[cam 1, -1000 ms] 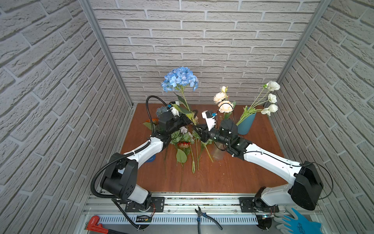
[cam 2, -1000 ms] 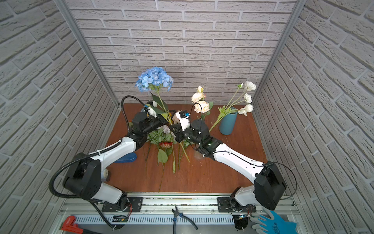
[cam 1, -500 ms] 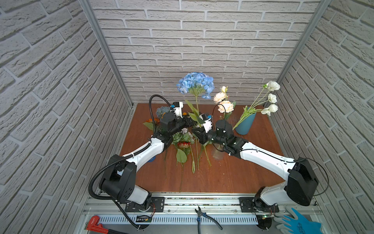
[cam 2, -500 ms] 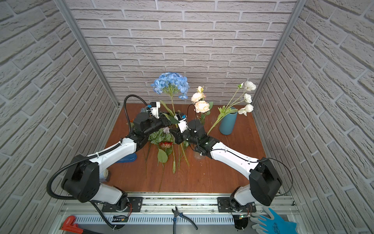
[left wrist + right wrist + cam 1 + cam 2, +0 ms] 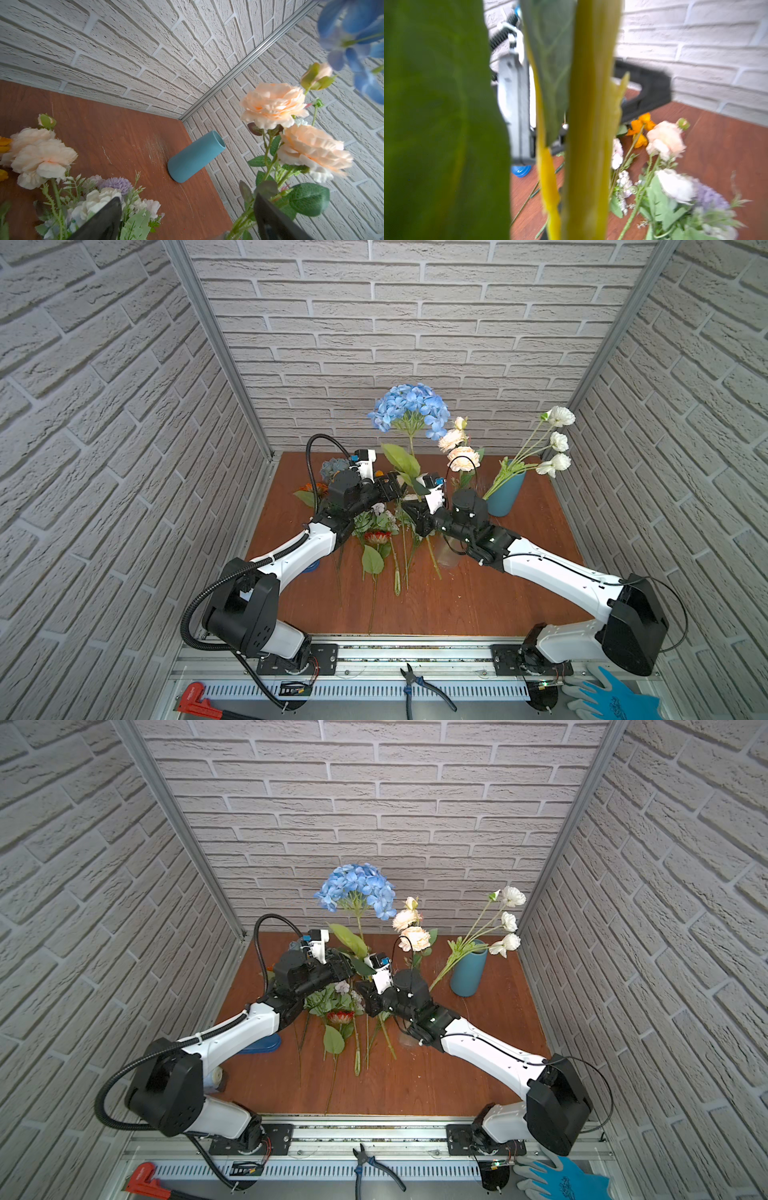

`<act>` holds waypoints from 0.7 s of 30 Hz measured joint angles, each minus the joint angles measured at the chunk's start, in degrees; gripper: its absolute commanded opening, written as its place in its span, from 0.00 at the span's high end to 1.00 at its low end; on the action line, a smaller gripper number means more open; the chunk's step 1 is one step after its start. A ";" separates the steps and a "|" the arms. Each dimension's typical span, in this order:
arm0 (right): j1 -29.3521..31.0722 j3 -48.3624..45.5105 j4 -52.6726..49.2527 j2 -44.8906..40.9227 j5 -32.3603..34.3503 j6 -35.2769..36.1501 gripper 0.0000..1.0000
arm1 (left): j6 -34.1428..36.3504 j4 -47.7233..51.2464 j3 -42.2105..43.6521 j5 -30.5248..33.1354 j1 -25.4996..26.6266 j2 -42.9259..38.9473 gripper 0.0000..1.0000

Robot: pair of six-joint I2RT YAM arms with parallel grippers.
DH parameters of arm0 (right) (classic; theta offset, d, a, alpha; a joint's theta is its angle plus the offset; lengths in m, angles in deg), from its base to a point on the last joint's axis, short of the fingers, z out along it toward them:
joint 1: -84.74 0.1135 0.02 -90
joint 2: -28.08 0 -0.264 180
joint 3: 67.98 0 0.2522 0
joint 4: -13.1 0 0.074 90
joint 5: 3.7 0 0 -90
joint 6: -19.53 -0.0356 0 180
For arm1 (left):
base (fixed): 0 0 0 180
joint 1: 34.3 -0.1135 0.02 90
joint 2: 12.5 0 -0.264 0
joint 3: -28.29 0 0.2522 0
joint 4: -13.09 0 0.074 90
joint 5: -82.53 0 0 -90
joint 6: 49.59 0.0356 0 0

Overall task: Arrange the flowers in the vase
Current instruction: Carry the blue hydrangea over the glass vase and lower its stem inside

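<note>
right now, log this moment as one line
right gripper: shut on blue hydrangea stem, upright | left gripper: open, empty | clear vase: white poppies in | loose flowers: lying on table

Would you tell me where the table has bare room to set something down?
The wooden table is bare along its front-right edge and between the teal cylindrical vase and the right wall. Loose artificial flowers crowd the middle.

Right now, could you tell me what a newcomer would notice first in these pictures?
A big blue flower towers over the table's middle, its stem pinched in the right gripper. White flowers lean out of a clear vase toward the back right, and loose flowers lie heaped on the wooden table below it.
</note>
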 measured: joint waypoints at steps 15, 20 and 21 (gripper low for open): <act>-0.17 4.79 -1.55 -7.30 11.61 11.69 0.94 | 0.44 3.80 7.15 6.14 -3.89 -6.60 0.02; -0.74 6.23 2.36 -6.56 12.96 17.55 0.95 | 0.44 4.15 7.21 6.88 -3.91 -6.60 0.02; -0.87 6.23 3.15 -6.34 13.07 18.67 0.94 | 0.44 4.15 7.23 6.95 -3.91 -6.60 0.02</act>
